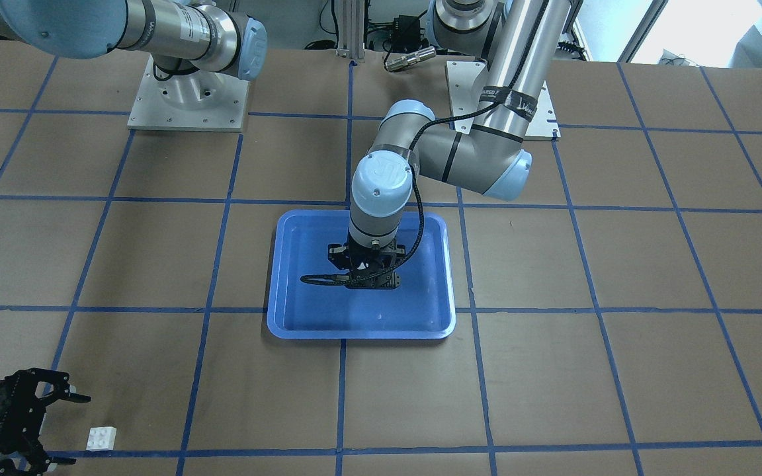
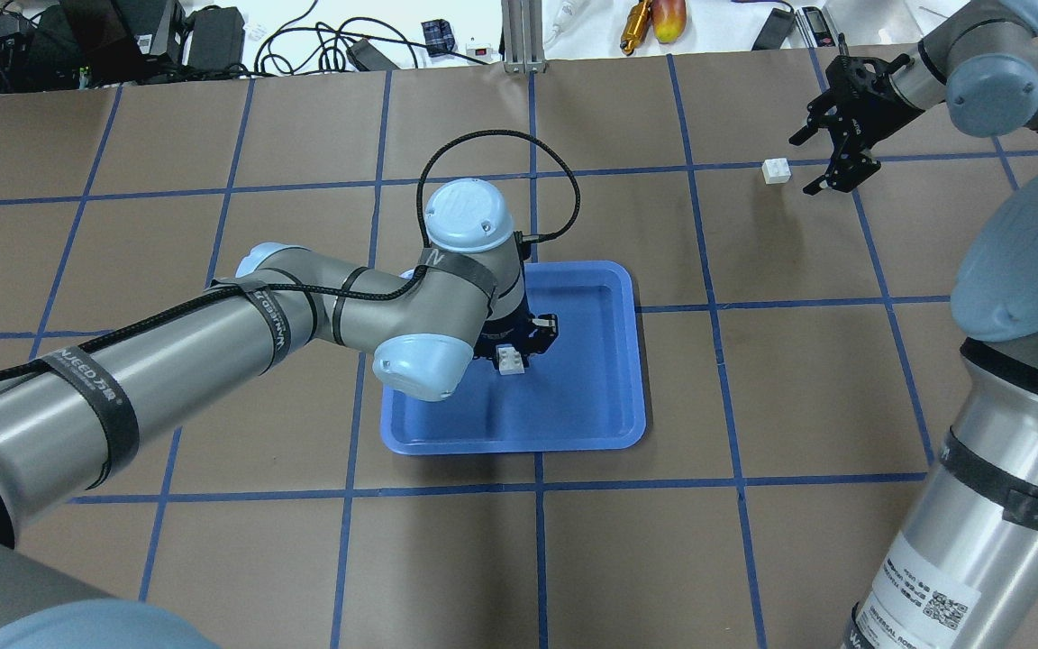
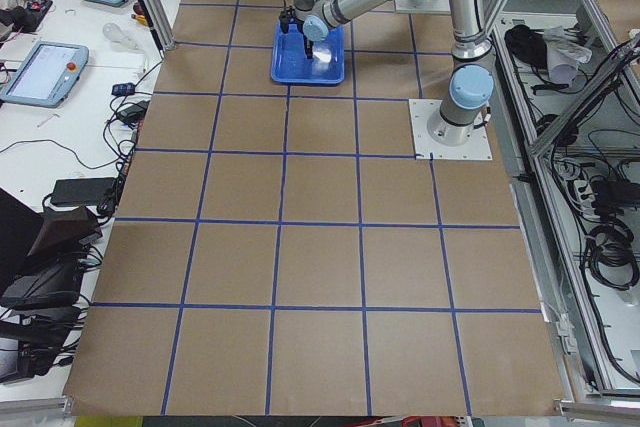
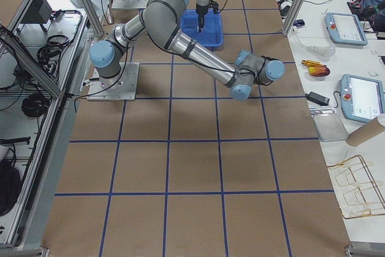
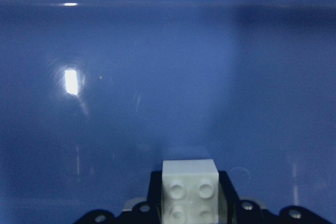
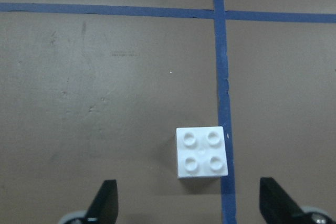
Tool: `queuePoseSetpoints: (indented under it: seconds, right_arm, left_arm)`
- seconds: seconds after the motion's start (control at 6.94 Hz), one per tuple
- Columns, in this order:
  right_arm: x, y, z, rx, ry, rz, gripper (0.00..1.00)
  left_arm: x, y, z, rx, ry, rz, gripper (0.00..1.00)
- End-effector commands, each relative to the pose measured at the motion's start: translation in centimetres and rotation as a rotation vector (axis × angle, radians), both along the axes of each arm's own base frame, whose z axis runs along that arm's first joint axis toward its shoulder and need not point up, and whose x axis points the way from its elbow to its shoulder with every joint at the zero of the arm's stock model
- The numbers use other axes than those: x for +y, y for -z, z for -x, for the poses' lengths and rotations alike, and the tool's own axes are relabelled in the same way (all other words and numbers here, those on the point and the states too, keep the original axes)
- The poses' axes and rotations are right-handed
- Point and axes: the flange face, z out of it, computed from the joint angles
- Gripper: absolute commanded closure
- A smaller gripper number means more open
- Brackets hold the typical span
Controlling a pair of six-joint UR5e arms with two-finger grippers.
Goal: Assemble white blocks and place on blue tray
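My left gripper (image 2: 512, 347) is shut on a white block (image 2: 510, 359) and holds it low over the middle of the blue tray (image 2: 591, 406). In the left wrist view the block (image 5: 190, 190) sits between the fingers with its studs facing the camera; I cannot tell if it touches the tray floor (image 5: 168, 87). In the front view the left gripper (image 1: 364, 276) hides this block. The second white block (image 2: 777, 170) lies on the table at the far right. My right gripper (image 2: 805, 164) is open and empty just beside it; in the right wrist view the block (image 6: 202, 152) lies just ahead of the spread fingers (image 6: 106, 200).
The tray (image 1: 328, 317) lies mid-table on brown paper with a blue tape grid. The second block (image 1: 101, 438) lies by a tape line near the operators' edge, next to the right gripper (image 1: 67, 430). Cables and tools lie beyond the far table edge (image 2: 654, 18).
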Motion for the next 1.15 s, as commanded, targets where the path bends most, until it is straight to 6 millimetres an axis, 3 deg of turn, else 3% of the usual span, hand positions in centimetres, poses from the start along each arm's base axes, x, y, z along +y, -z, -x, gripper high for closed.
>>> queuePoseSetpoints:
  seconds: [0.0,0.29,0.58,0.86,1.01]
  right_arm:
    - [-0.4,0.9,-0.3,-0.016,-0.015,0.004,0.08]
    - [-0.4,1.4,-0.4,-0.019,-0.016,-0.003,0.08]
    - [-0.4,1.4,-0.4,-0.019,-0.016,-0.004,0.14]
    - [-0.4,1.5,-0.5,-0.02,-0.015,-0.007,0.39]
    - [-0.3,1.5,-0.5,-0.021,-0.015,-0.009,0.45]
  left_arm:
    - [0.0,0.0,0.1,0.0,-0.001,-0.002,0.24]
    - [-0.1,-0.2,0.1,-0.001,0.0,0.002,0.19]
    - [-0.6,-2.8,-0.6,0.009,-0.004,0.032,0.07]
    - [-2.2,-7.1,-2.9,0.005,-0.015,0.034,0.0]
    - [-3.0,-9.0,-4.9,-0.001,0.031,0.008,0.0]
